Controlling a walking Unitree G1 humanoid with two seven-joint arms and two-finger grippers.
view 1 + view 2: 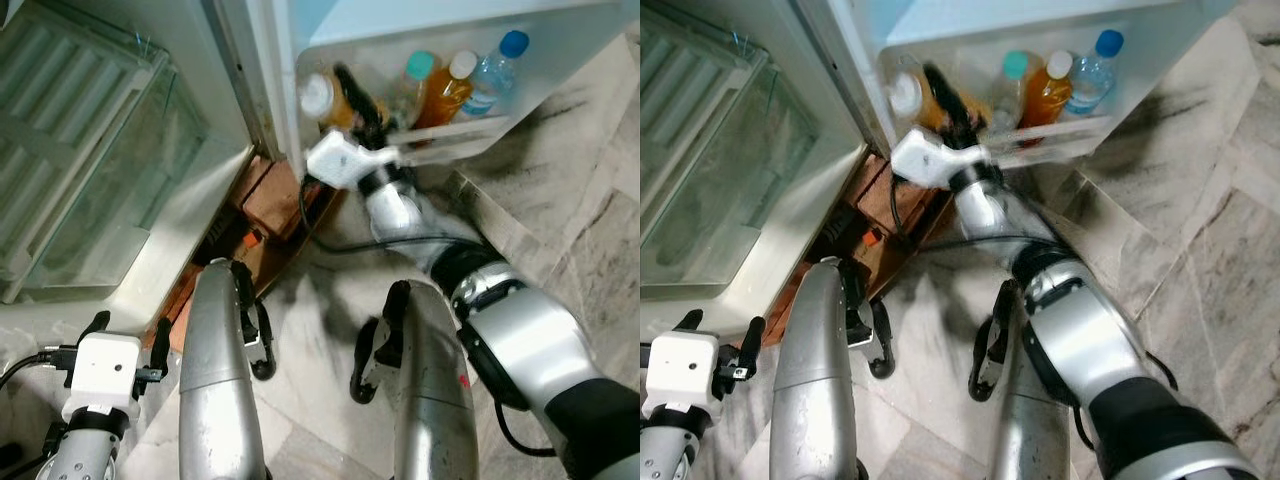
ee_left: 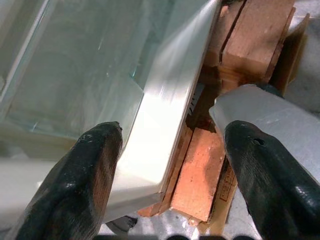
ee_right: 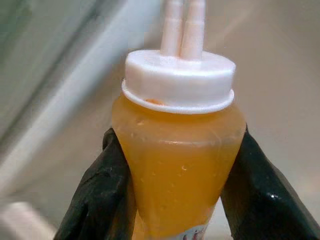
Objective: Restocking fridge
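My right gripper (image 1: 345,100) is shut on an orange sauce bottle (image 3: 177,160) with a white nozzle cap (image 1: 316,96), held at the left end of the fridge door shelf (image 1: 470,130). In the right wrist view both black fingers (image 3: 95,200) press the bottle's sides. On the shelf stand a teal-capped bottle (image 1: 418,80), an orange juice bottle (image 1: 445,95) with a white cap and a clear water bottle (image 1: 495,75) with a blue cap. My left gripper (image 1: 125,335) hangs low at the left, open, with nothing between its fingers (image 2: 80,185).
A glass crisper drawer (image 1: 90,160) fills the open fridge body at the left. Bricks (image 1: 275,200) and a wooden board prop up the fridge base. My two silver legs (image 1: 215,380) stand on the marble floor (image 1: 580,210).
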